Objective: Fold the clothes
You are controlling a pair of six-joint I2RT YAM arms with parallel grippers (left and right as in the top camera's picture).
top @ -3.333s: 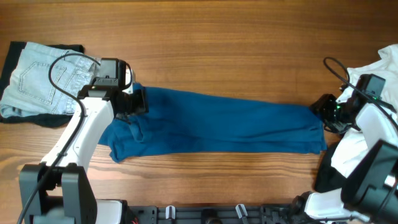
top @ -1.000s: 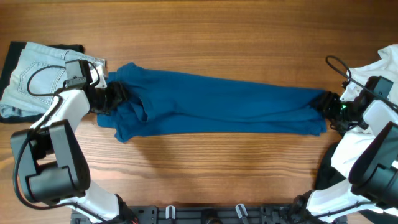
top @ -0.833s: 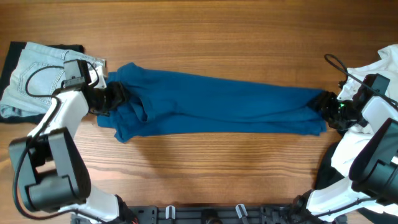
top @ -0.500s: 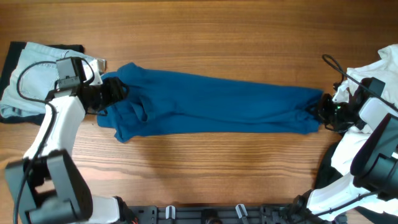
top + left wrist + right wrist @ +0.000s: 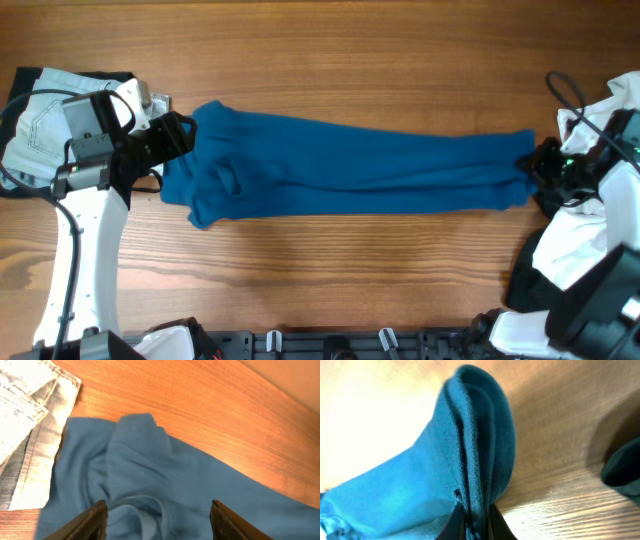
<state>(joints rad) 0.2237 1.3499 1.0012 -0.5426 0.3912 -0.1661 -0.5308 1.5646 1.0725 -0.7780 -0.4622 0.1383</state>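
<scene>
so right gripper (image 5: 474, 521) is clamped on the folded edge of the blue shirt (image 5: 350, 175). left gripper (image 5: 157, 510) jaws wide apart, bunched shirt end between them, jeans (image 5: 25, 390) left of them.

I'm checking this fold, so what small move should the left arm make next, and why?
Probably lower the left fingers and close them on the bunched end of the blue shirt beneath. They stand open over the fabric, while the right fingers pinch the other end.
</scene>
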